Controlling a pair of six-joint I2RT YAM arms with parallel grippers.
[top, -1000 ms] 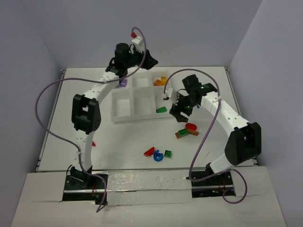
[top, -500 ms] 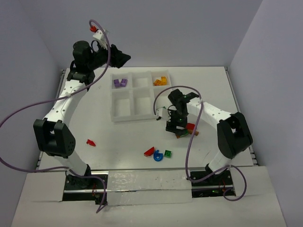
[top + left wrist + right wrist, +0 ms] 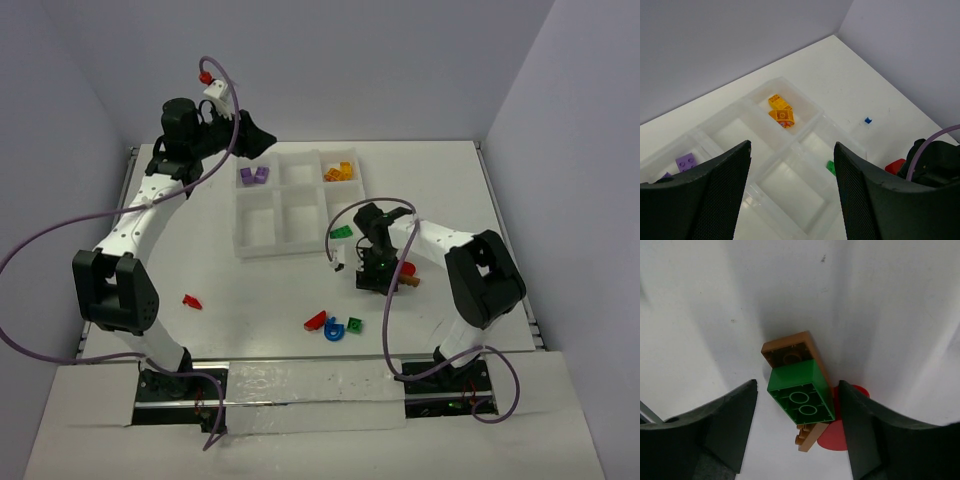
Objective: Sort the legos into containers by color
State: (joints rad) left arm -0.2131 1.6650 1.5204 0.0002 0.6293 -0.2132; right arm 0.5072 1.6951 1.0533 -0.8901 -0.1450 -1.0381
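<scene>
The white tray (image 3: 262,251) holds two purple bricks (image 3: 252,176) at back left, orange bricks (image 3: 340,172) at back right and a green brick (image 3: 342,232) at front right. My left gripper (image 3: 256,135) is open and empty, raised above the tray's back edge; its wrist view shows the tray (image 3: 815,107), the orange bricks (image 3: 781,112) and a purple brick (image 3: 686,161) below. My right gripper (image 3: 378,276) is open, low over the table, its fingers on either side of a green brick (image 3: 801,392) lying on an orange brick (image 3: 789,350) beside a red piece (image 3: 846,432).
Loose on the table: a red piece (image 3: 316,320), a blue curved piece (image 3: 334,329) and a green brick (image 3: 355,324) near the front middle, a red piece (image 3: 191,300) at the left, a tiny blue piece (image 3: 868,120) right of the tray. Walls enclose the table.
The left arm has lifted away from above the back middle of the tray and swung left. The right gripper has moved from the tray's front right corner to the green and orange bricks.
</scene>
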